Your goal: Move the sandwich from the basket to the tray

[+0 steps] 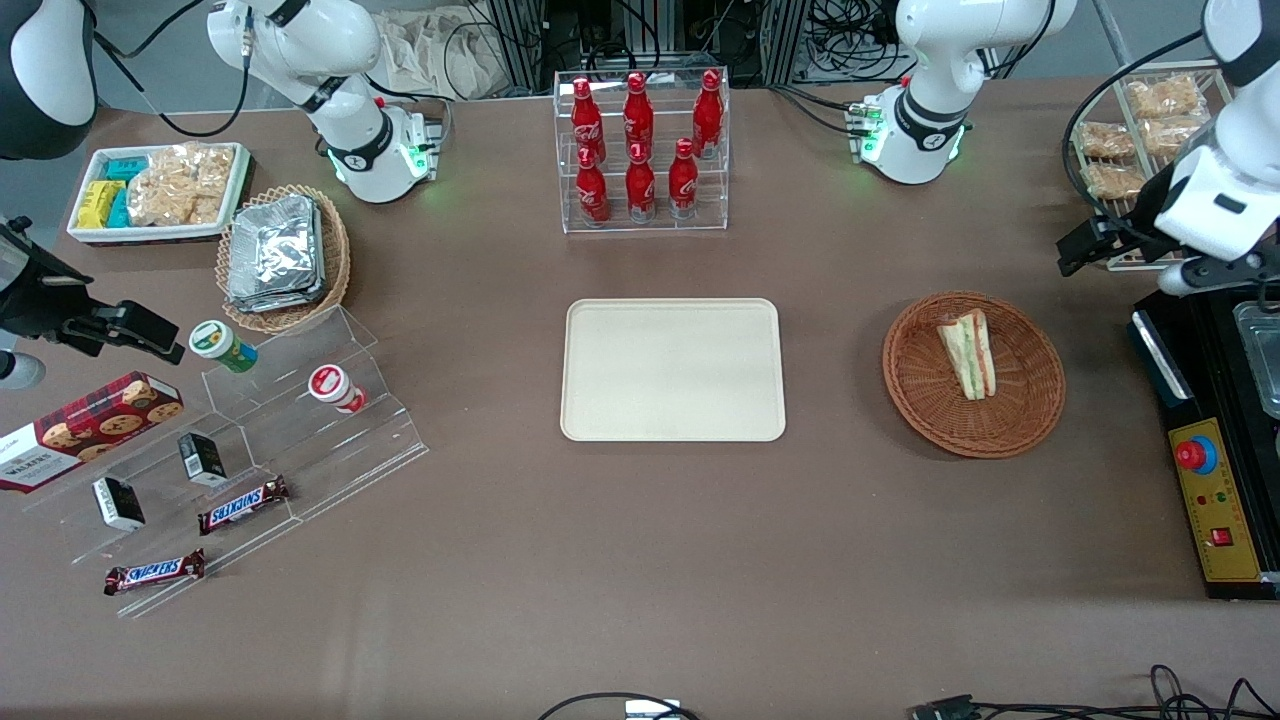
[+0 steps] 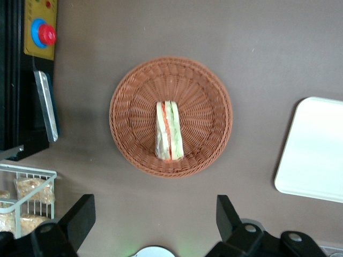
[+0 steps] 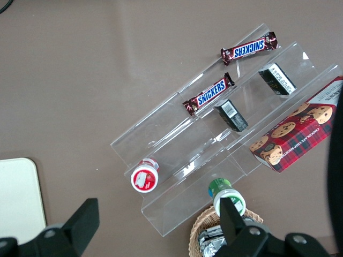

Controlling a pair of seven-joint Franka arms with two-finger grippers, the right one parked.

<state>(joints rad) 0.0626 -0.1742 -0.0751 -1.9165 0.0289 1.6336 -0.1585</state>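
**A:** so where's the sandwich (image 1: pixel 968 354) sitting right now?

**B:** it's lying in the middle of the round reddish-brown basket (image 1: pixel 1030 405), on its side with the green and red-orange filling showing along the edge. The basket is resting on the brown tabletop (image 1: pixel 620 560) toward the working arm's end, and nothing is touching the sandwich.

**A:** and the tray?

**B:** the cream tray (image 1: pixel 672 369) is sitting flat near the middle of the tabletop, well apart from the basket, with a strip of bare tabletop between them. It's lying nearer the front camera than the clear rack of red bottles (image 1: pixel 640 150).

**A:** what's the claw doing?

**B:** the claw (image 2: pixel 153 225) is hanging up above the tabletop, farther from the front camera than the basket, looking straight down at it. Its fingers (image 2: pixel 79 217) are standing spread wide and gripping nothing. In the wrist view the whole basket is showing between and past the two fingertips.
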